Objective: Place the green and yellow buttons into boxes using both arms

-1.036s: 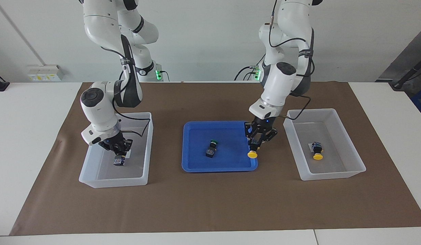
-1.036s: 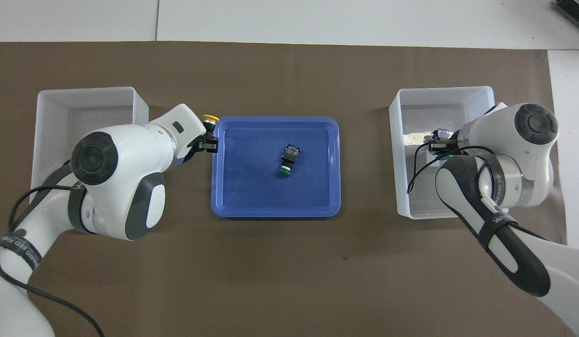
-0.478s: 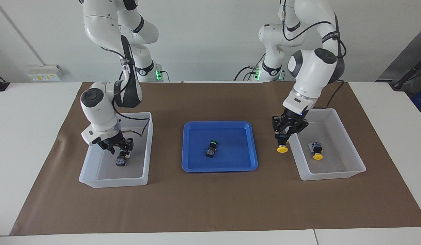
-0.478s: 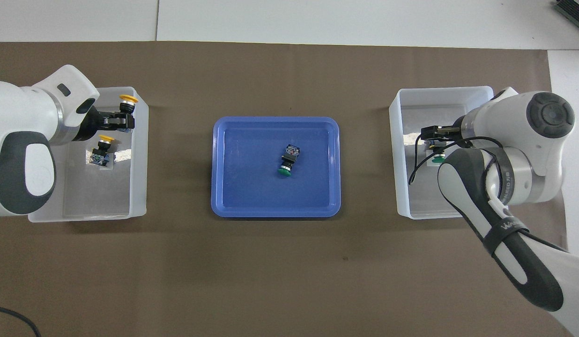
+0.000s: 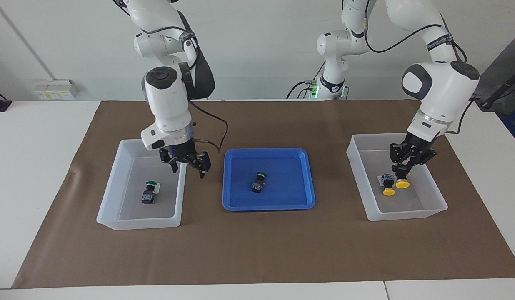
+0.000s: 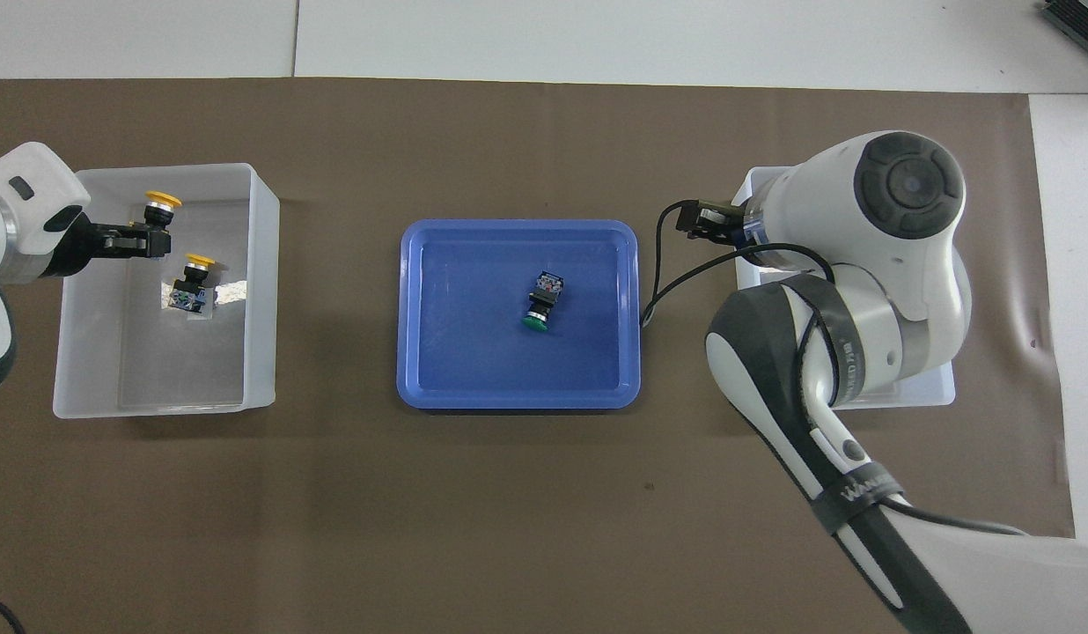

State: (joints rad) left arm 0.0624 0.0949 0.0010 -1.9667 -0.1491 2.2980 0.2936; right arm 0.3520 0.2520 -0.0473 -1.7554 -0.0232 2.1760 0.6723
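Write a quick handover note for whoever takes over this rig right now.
Left end effector: shut on a yellow button, above the box at the left arm's end, with a yellow one lying there.
Right end effector: open, empty, over its box's edge toward the blue tray.
Done: one green button boxed.
Left: release the yellow; fetch the green button from the tray.
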